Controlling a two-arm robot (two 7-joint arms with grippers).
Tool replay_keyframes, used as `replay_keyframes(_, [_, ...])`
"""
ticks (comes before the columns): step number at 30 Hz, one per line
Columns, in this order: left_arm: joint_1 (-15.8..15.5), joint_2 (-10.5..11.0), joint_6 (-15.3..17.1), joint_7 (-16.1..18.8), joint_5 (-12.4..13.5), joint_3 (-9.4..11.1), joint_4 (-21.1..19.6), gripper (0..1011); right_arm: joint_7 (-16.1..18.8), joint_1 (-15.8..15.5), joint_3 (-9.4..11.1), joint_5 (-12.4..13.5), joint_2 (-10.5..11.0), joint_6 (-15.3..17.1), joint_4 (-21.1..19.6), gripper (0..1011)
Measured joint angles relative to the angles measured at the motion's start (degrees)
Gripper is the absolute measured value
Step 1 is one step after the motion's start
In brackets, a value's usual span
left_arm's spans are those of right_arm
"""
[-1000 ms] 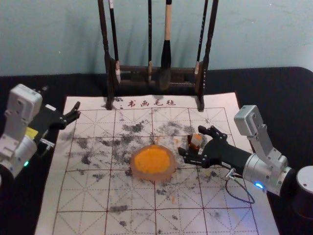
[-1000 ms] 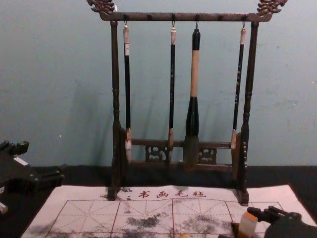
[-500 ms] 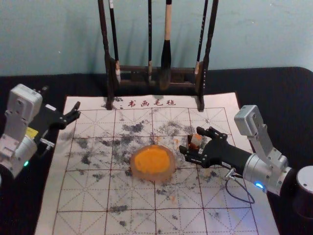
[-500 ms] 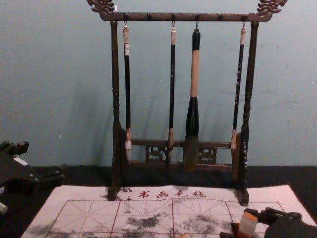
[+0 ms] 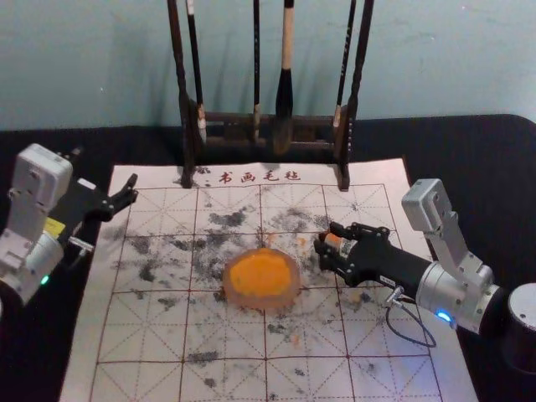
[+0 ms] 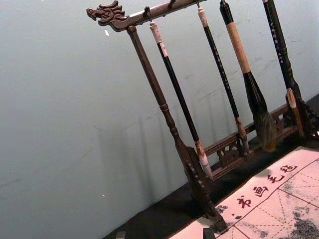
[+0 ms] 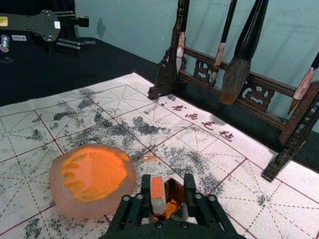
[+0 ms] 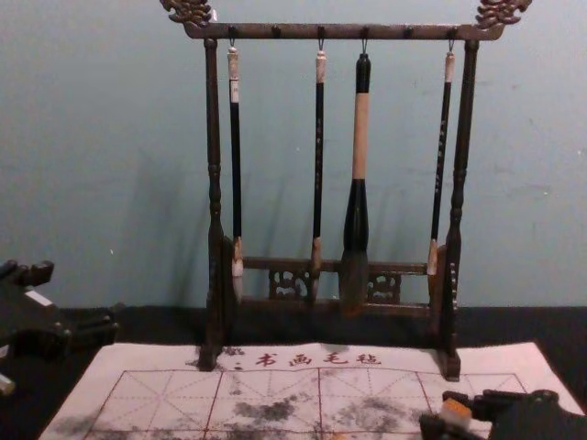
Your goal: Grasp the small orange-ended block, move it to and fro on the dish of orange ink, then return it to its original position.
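1. Black fingers [image 7: 189,191] on the right gripper [image 5: 326,234] stand partly apart, low over the mat, at the robot's right of the dish. Between them come the block [image 7: 158,195] and a brown holder [image 7: 174,192]; whether the grip is firm, I cannot tell.
2. One fingertip is right beside the block, which shows its orange end uppermost above a pale side; the other is by the holder.
3. Orange stains mark the holder's inside. How deep the block sits in it, I cannot tell.
4. Near these, the round dish [image 5: 288,299] rests on the mat with orange ink [image 5: 260,275] spread inside.
5. White and grid-lined, the mat [image 5: 151,335] carries many dark smudges and some orange specks.
6. Beyond the mat's far part rises a dark wooden stand [image 8: 214,165] hung with four brushes [image 8: 361,137].
7. The left gripper [image 5: 105,167] is parked at the robot's left, spread wide and empty.
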Motion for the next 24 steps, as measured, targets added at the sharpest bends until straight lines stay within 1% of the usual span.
replay_keyframes(6, [0.0, 0.0, 0.0, 0.0, 0.0, 0.0, 0.0, 1001, 0.0, 0.0, 0.0, 0.1, 0.0, -0.1, 0.0, 223])
replay_keyframes(8, [0.0, 0.0, 0.0, 0.0, 0.0, 0.0, 0.0, 1001, 0.0, 0.0, 0.0, 0.1, 0.0, -0.1, 0.0, 195])
replay_keyframes(18, [0.0, 0.0, 0.0, 0.0, 0.0, 0.0, 0.0, 1001, 0.0, 0.0, 0.0, 0.1, 0.0, -0.1, 0.0, 129])
replay_keyframes(24, [0.0, 0.0, 0.0, 0.0, 0.0, 0.0, 0.0, 1001, 0.1, 0.0, 0.0, 0.0, 0.0, 0.0, 0.0, 121])
